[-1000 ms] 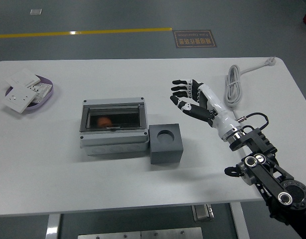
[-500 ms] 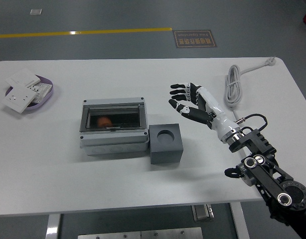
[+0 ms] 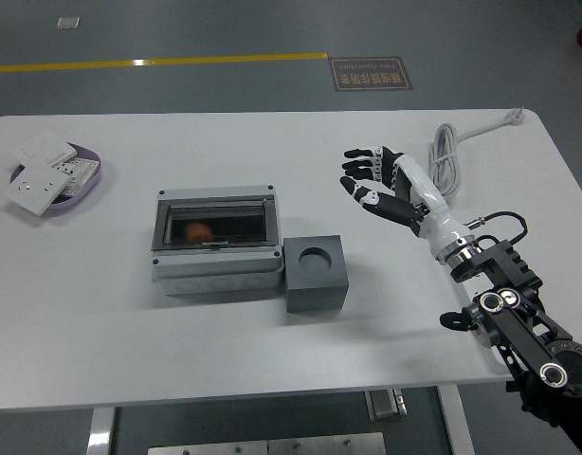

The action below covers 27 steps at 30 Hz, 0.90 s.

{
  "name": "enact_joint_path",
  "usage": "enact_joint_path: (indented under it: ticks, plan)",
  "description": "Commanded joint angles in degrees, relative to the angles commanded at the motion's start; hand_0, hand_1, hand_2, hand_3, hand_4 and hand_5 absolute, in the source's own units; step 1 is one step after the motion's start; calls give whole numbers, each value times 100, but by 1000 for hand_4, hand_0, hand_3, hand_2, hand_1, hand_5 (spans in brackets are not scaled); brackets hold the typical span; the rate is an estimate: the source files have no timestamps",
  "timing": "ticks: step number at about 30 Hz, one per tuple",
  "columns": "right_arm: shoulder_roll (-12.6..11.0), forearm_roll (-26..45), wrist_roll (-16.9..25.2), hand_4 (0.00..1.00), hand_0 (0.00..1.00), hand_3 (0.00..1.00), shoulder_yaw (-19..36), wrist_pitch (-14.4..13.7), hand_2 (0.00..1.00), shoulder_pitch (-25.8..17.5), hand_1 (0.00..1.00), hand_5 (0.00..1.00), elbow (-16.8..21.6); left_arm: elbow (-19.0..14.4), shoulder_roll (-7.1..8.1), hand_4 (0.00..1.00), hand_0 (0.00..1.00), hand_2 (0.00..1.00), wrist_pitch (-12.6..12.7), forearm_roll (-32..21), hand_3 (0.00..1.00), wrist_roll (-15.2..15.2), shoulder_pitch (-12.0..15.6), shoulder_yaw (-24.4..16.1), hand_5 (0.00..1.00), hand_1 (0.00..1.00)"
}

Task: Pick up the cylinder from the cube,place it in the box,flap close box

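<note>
Showing one box (image 3: 216, 239), one cube (image 3: 316, 274), perhaps one cylinder (image 3: 199, 229) inside.

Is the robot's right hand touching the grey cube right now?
Apart. In the head view the right hand, fingers spread and empty, sits up and right of the cube, with bare white table between them.

Nothing legible anywhere; dark brown rectangular floor sign (image 3: 371, 73) up at twelve o'clock beyond the white table (image 3: 272, 351), pale lettering too small to read.
</note>
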Motion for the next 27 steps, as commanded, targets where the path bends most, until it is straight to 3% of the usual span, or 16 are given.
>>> enact_joint_path:
  ticks: [27]
  plan:
    - [-13,-196,-10,756,728,647,113,42,651,-135,681,267,-22,0,-46,657,613,600,15,125,586,33,-34,-134,209,593]
